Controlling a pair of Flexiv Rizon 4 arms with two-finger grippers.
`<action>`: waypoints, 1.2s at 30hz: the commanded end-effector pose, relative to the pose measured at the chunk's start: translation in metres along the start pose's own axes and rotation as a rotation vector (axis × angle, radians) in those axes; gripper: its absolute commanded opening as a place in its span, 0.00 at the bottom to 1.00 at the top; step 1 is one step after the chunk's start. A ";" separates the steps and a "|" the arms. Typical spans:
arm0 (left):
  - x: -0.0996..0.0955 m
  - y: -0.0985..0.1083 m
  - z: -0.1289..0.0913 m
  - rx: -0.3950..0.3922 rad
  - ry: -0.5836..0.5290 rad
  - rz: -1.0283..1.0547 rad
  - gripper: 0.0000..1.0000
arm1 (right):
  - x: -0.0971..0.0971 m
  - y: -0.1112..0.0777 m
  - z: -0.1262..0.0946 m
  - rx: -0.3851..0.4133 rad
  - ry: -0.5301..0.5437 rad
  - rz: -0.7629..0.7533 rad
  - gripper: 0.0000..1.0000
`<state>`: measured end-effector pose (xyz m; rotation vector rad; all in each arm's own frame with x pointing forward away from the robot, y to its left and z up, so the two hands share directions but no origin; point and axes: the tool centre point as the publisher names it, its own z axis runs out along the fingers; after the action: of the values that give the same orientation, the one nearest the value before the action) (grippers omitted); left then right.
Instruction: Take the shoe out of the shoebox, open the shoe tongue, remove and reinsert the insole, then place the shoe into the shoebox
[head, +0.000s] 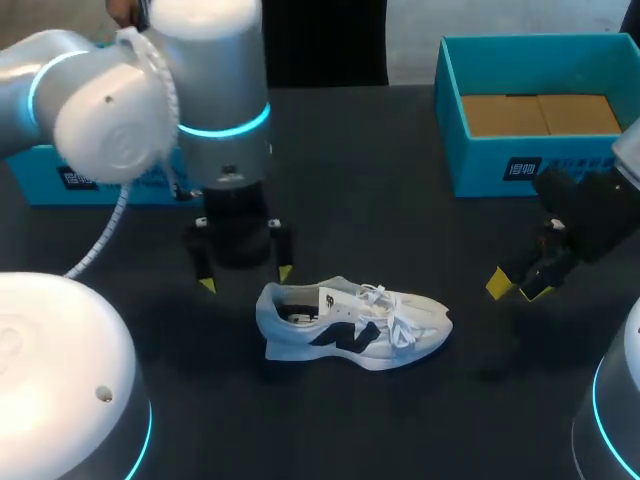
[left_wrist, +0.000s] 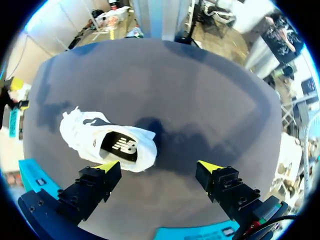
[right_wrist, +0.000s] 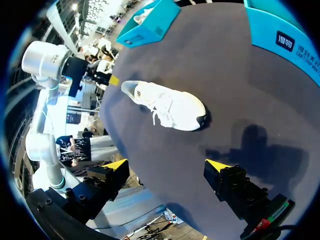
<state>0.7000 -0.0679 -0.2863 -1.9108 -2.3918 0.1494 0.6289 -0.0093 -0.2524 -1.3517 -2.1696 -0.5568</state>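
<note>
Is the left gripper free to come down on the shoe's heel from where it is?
Probably yes: the left gripper is open, close beside the heel of the shoe, with nothing between them.

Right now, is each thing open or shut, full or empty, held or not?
shoe: out of its box, resting on the table, not held.
left shoebox: open, a shoe inside.
left tool: open, empty, near the shoe's heel.
right tool: open, empty, off past the shoe's toe.
</note>
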 end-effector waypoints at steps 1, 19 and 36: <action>0.014 0.000 -0.007 0.025 -0.068 -0.054 1.00 | 0.000 0.000 0.001 0.000 -0.002 0.001 1.00; 0.020 0.008 -0.007 0.133 -0.028 -0.167 1.00 | 0.000 0.000 0.001 0.000 -0.002 0.001 1.00; 0.073 0.023 0.006 0.472 -0.317 -0.753 1.00 | 0.000 0.000 0.001 0.000 -0.002 0.001 1.00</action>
<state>0.7104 -0.0054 -0.2889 -1.1458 -2.6373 0.5550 0.6289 -0.0094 -0.2525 -1.3518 -2.1695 -0.5568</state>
